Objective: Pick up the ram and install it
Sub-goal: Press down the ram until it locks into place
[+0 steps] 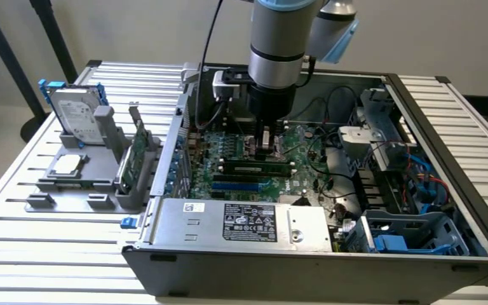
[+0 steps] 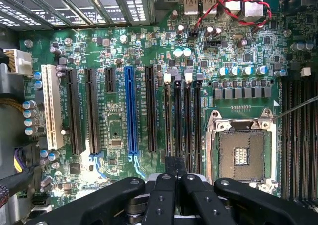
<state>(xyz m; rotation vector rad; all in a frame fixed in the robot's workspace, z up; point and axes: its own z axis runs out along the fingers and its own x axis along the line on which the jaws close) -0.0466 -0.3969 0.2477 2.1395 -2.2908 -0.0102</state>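
Gripper [image 1: 265, 149] low inside open PC case [image 1: 447, 254], over motherboard [image 2: 114, 61]. Jaws together, nothing held. Ram [image 1: 255, 169] lies seated in a slot on the board, just in front of the gripper in ext view. In wrist view, fingers [image 2: 175, 166] sit right above the memory slots [image 2: 181, 115], beside the CPU socket [image 2: 242, 153]. Hard drive w/ blue rails [image 1: 79, 108] and expansion card [image 1: 134, 159] stand in gray holder [image 1: 66, 190] on counter [image 1: 49, 254], at ext view's left.

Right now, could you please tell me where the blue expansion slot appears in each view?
Exterior view: blue expansion slot on the motherboard, just behind the silver power supply.
Wrist view: blue expansion slot, between the white slot and the memory slots.
Shared landmark: the hand, near the memory slots.
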